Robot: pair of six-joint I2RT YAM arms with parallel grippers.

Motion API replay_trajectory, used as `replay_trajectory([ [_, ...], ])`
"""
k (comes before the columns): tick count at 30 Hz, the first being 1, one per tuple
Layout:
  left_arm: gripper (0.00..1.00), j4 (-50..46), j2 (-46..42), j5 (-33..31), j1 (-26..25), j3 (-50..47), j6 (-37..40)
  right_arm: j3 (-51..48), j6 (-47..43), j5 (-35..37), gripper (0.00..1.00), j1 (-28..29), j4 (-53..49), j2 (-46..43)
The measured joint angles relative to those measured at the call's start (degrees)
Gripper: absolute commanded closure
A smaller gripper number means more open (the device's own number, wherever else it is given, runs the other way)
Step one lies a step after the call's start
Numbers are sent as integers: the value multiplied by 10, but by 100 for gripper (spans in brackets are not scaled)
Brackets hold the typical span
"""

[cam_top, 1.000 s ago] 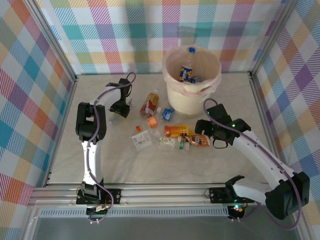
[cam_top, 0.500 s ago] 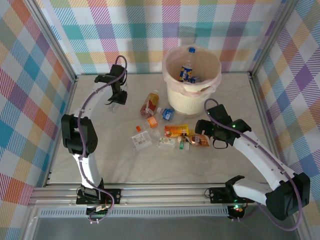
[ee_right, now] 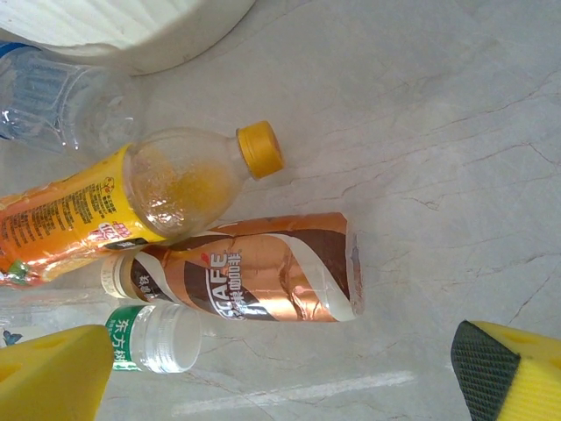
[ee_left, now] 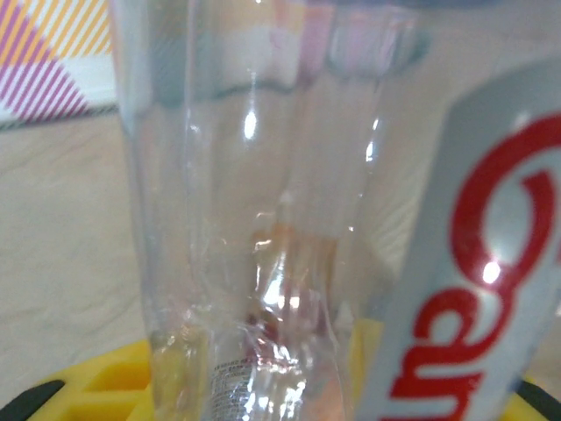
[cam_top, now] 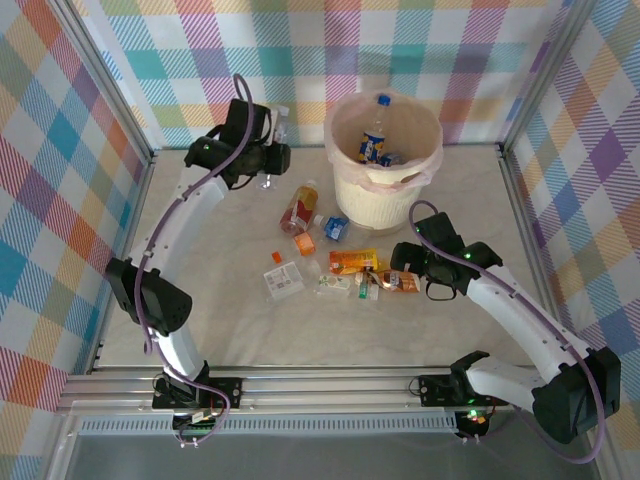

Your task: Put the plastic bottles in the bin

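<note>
Standing upright, the clear bottle [ee_left: 219,219] sits clamped in left jaws; right jaws gape.

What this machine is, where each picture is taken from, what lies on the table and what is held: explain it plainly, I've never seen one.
These are two robot arms bolted to the near edge of a table. One picture looks down from above and behind; the other two come from a camera on each wrist. Plastic bottles lie scattered before a cream bin, which already holds some. The left end effector is shut on a clear bottle, left of the bin. The right end effector is open beside the pile; its camera shows an orange yellow-capped bottle and a brown-labelled bottle.
</note>
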Motion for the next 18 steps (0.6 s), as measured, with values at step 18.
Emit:
replay_trajectory([
  [18,76,120,258,59,-109,398,-62,-41,9,2,0,0,22,-52],
])
